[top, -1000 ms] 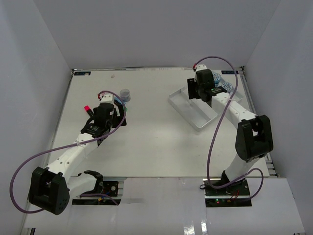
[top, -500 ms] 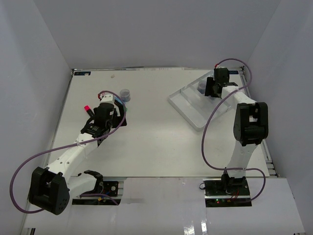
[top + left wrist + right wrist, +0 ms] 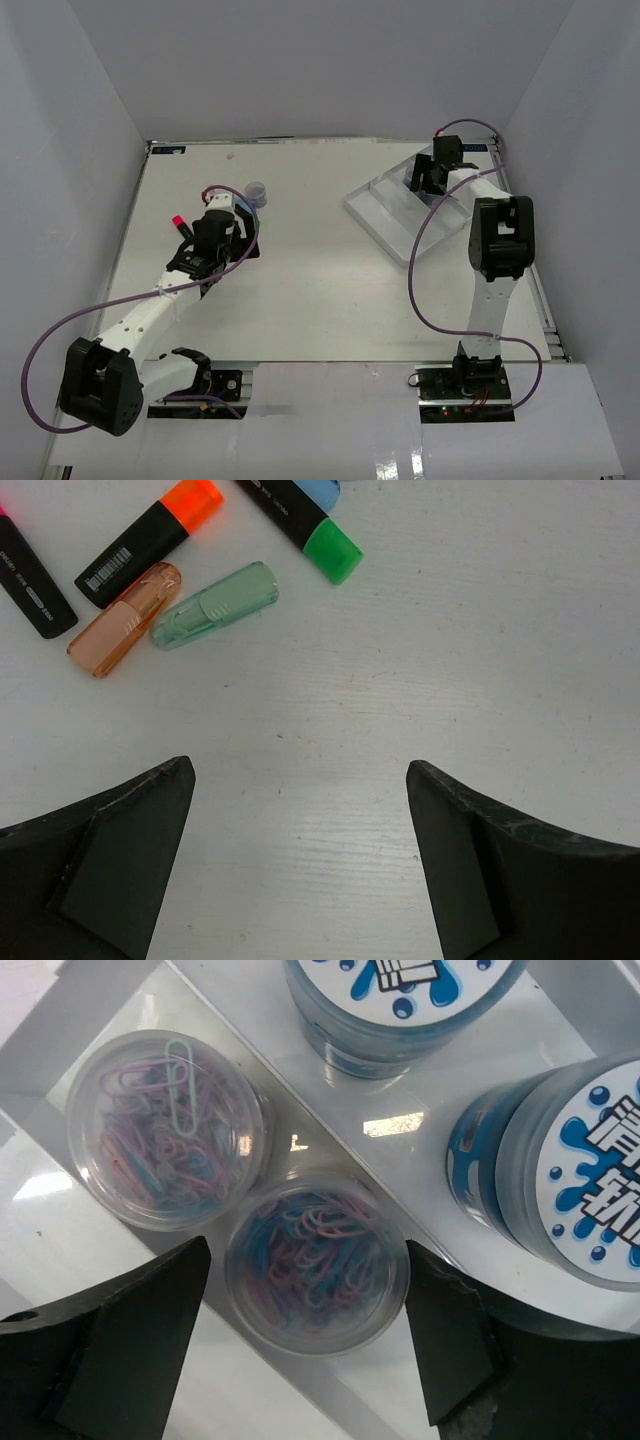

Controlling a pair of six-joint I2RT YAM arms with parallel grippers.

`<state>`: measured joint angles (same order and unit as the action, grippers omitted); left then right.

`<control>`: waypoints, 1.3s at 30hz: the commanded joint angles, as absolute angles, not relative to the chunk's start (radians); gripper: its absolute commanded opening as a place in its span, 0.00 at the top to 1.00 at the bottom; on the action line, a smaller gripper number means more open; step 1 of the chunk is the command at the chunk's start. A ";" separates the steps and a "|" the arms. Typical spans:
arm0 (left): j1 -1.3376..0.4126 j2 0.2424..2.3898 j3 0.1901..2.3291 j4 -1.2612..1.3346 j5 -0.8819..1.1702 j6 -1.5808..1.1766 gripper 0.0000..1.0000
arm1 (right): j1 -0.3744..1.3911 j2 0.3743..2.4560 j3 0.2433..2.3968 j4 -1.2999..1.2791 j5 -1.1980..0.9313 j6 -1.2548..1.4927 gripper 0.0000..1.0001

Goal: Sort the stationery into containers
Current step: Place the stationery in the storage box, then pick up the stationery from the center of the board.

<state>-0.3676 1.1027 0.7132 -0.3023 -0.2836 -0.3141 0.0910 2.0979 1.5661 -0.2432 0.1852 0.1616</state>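
My right gripper (image 3: 305,1290) is open over the far end of the white tray (image 3: 395,232). Its jaws stand on either side of a clear jar of paper clips (image 3: 318,1260), with a small gap on the left. A second clear jar of paper clips (image 3: 165,1140) sits beside it. Two jars with blue-white lids (image 3: 400,990) (image 3: 565,1180) stand in the tray beyond a wall. My left gripper (image 3: 300,810) is open over bare table. Ahead of it lie an orange-capped marker (image 3: 150,542), a green-capped marker (image 3: 305,528), and loose clear orange (image 3: 125,620) and green (image 3: 213,605) caps.
In the top view one more jar (image 3: 257,190) stands on the table just beyond my left gripper (image 3: 212,245), and a red-tipped marker (image 3: 180,222) lies to its left. White walls enclose the table (image 3: 300,300). The tray lies diagonally at the back right.
My right arm has swung from above the tray's middle out to its far right end, then shifted slightly left. A jar now shows in the tray there. The left arm has not moved.
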 commanded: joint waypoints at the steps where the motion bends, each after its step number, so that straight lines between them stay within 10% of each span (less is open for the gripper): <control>1: -0.362 1.101 0.730 -0.293 -0.281 -0.305 0.02 | 0.086 2.092 1.626 -0.222 0.158 0.181 0.16; 10: -0.360 1.144 0.772 -0.311 -0.262 -0.347 0.02 | 0.087 1.826 1.522 -0.256 0.069 0.143 0.02; 26: -0.327 1.573 1.236 -0.330 -0.288 -0.344 0.02 | 0.087 0.939 0.858 0.087 -0.213 0.282 0.10; 39: -0.235 1.997 1.670 -0.419 -0.245 -0.310 0.02 | 0.121 0.827 0.701 0.189 -0.201 0.348 0.10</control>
<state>-0.2375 1.9903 1.5963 -0.3748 -0.2569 -0.3275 0.1081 0.8459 0.7048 0.1131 -0.1978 0.3305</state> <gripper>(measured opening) 0.979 0.900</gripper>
